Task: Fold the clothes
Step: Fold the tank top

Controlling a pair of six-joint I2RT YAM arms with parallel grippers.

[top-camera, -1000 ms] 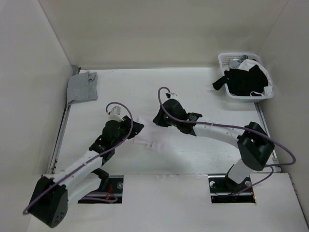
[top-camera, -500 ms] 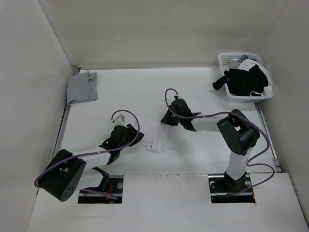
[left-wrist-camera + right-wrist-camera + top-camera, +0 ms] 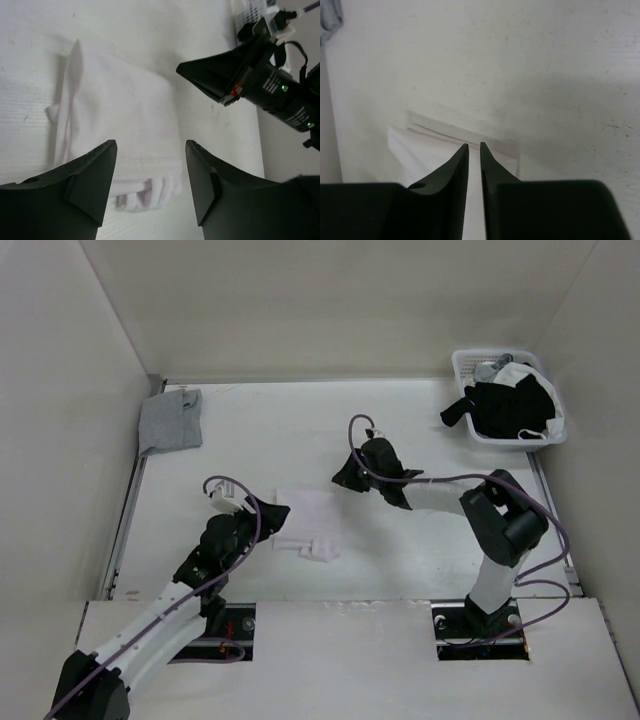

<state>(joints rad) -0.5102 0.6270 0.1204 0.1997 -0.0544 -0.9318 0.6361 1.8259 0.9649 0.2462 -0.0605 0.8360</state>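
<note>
The clothes [image 3: 306, 508], a white tank top, lie folded on the table between my two grippers, with bunched straps [image 3: 321, 550] at the near end. In the left wrist view the clothes [image 3: 125, 110] lie flat below and ahead of my left gripper [image 3: 150, 145], which stands open with nothing between its fingers [image 3: 95, 180]. My left gripper [image 3: 272, 513] sits just left of the fabric. My right gripper [image 3: 343, 478] hovers at the fabric's far right corner. In the right wrist view its jaws [image 3: 474, 146] stand a narrow gap apart above the clothes [image 3: 430, 145], holding nothing.
A small grey folded garment [image 3: 170, 420] lies at the far left corner. A white basket [image 3: 462, 364] at the far right holds a black and white bundle [image 3: 512, 406]. White walls enclose the table on three sides. The right gripper [image 3: 225, 75] shows in the left wrist view.
My left gripper has opened, let the fabric go and drawn back to the left. The right jaws have parted slightly. The clothes now lie as a folded rectangle.
</note>
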